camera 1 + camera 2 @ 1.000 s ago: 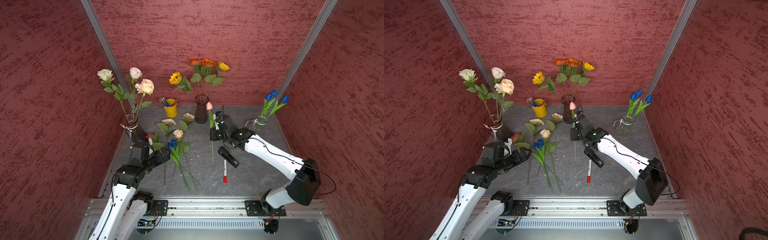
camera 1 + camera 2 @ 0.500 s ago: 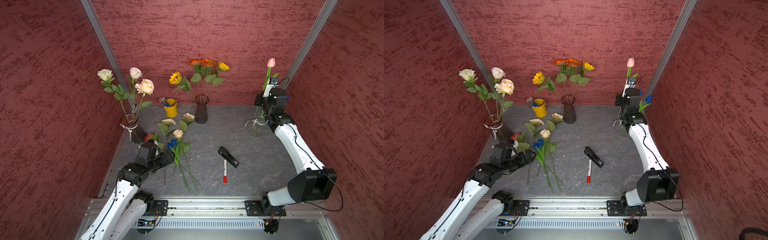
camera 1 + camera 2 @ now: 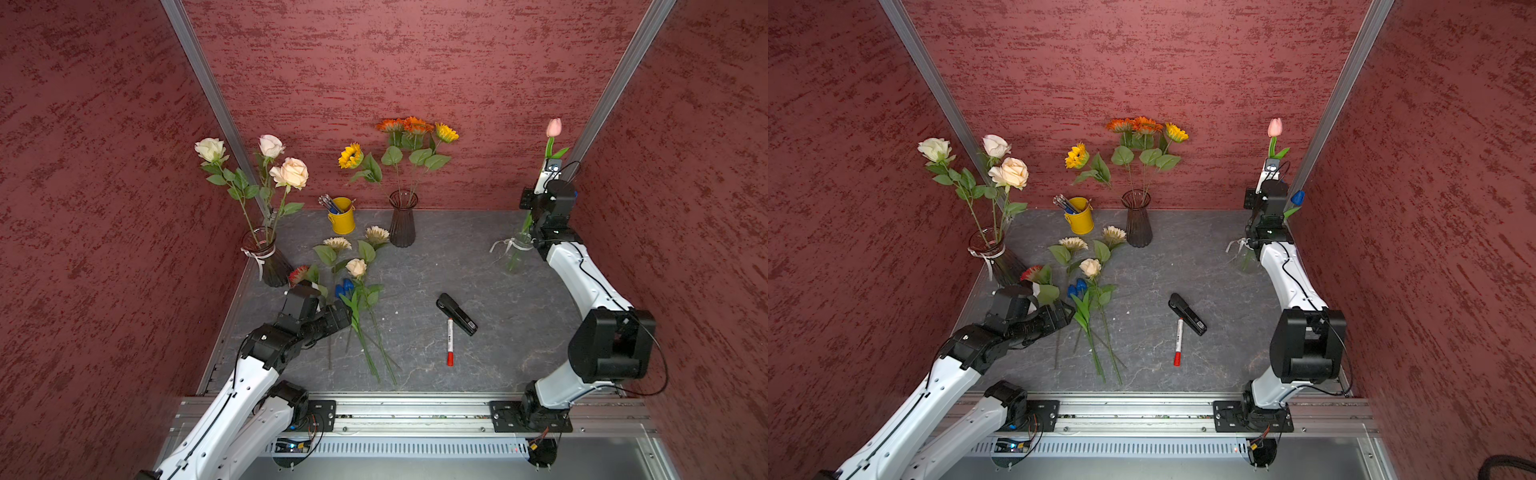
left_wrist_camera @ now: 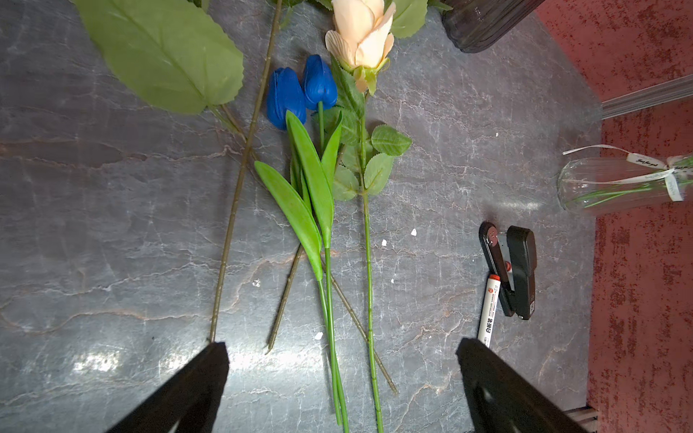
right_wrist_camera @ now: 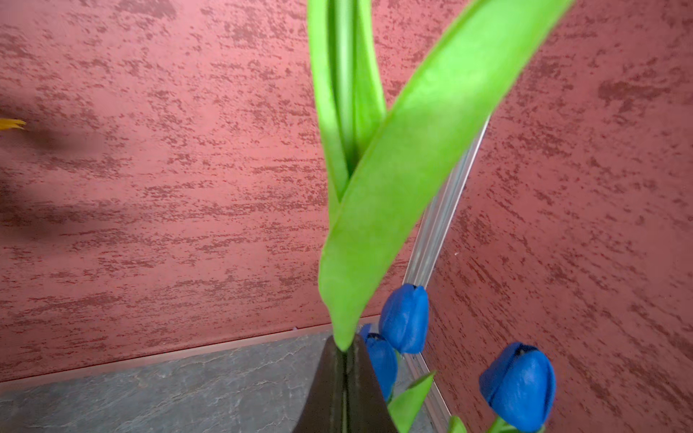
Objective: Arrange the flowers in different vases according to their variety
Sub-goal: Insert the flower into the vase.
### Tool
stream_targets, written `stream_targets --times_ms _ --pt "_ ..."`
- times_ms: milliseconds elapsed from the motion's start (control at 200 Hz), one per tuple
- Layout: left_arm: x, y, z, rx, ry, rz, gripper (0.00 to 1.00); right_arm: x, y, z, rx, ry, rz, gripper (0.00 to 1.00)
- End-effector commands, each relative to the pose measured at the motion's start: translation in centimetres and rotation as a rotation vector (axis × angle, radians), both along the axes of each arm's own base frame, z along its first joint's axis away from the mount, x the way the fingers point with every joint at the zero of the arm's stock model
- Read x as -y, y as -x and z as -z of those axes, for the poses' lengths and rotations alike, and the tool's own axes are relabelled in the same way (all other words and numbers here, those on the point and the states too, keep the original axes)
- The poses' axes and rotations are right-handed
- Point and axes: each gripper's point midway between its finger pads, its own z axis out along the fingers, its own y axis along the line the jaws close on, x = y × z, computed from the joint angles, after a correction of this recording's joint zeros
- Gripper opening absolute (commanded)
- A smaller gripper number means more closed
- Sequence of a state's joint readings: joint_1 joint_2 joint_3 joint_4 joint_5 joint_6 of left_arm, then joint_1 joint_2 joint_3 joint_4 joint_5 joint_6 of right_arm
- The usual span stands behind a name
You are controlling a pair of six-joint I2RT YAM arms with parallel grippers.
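Observation:
My right gripper (image 5: 343, 350) is shut on the green stem of a pink tulip (image 3: 553, 127) and holds it upright over the small clear vase (image 3: 517, 249) at the back right. Blue tulips (image 5: 405, 318) stand in that vase. Cream roses (image 3: 290, 172) fill the dark flared vase (image 3: 268, 262); orange and yellow sunflowers (image 3: 405, 124) fill the ribbed vase (image 3: 402, 224). On the table lie two blue tulips (image 4: 300, 90), a peach rose (image 4: 362, 33), cream sunflowers (image 3: 337, 243) and a red one (image 3: 297, 274). My left gripper (image 4: 343, 360) hovers open over their stems.
A yellow pen cup (image 3: 343, 218) stands between the two dark vases. A black stapler (image 3: 456, 313) and a red marker (image 3: 450, 340) lie mid-table. Red walls close in on three sides, and the right arm is close to the back right corner.
The right gripper carried the pink tulip from the table's middle to the back right corner above the clear vase. The left arm edged toward the loose stems.

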State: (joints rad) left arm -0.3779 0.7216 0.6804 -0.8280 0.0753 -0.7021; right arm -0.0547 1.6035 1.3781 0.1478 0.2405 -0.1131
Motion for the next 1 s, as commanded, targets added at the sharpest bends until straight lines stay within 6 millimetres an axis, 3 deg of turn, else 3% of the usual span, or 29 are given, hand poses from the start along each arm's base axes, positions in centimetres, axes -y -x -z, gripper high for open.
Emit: stream_targets --times_ms 0,100,165,215,271,466,661,817,992 --pt "0.0 -0.2 0.5 0.0 -0.007 -0.008 1.0 1.2 0.0 1.5 -0.007 -0.002 0.039 0.0" --pt "0.1 -0.2 0.6 -0.003 -0.008 -0.002 1.0 1.2 0.0 4.3 -0.069 -0.027 0.038 0.0" --pt "0.2 -0.2 0.6 -0.005 -0.004 0.0 1.0 1.3 0.3 5.6 -0.109 -0.05 0.045 0.37" --pt "0.3 -0.2 0.6 -0.005 -0.001 0.003 1.0 1.1 0.7 6.0 -0.124 -0.072 0.044 0.48" --pt "0.4 -0.1 0.6 -0.008 0.0 0.005 1.0 0.9 1.5 5.7 -0.127 -0.094 0.035 0.59" --pt "-0.2 0.7 1.5 -0.074 -0.022 -0.027 1.0 -0.3 4.5 3.4 -0.163 -0.188 -0.005 0.78" --pt "0.3 1.5 4.1 -0.205 -0.009 -0.031 0.99 -1.8 9.2 1.3 -0.164 -0.283 -0.051 0.83" --pt "1.8 0.9 5.1 -0.249 0.037 0.003 0.91 -4.1 12.1 2.4 -0.209 -0.344 -0.126 0.81" --pt "3.4 0.7 5.9 -0.312 0.053 0.055 0.79 -5.8 13.7 4.8 -0.279 -0.381 -0.176 0.78"
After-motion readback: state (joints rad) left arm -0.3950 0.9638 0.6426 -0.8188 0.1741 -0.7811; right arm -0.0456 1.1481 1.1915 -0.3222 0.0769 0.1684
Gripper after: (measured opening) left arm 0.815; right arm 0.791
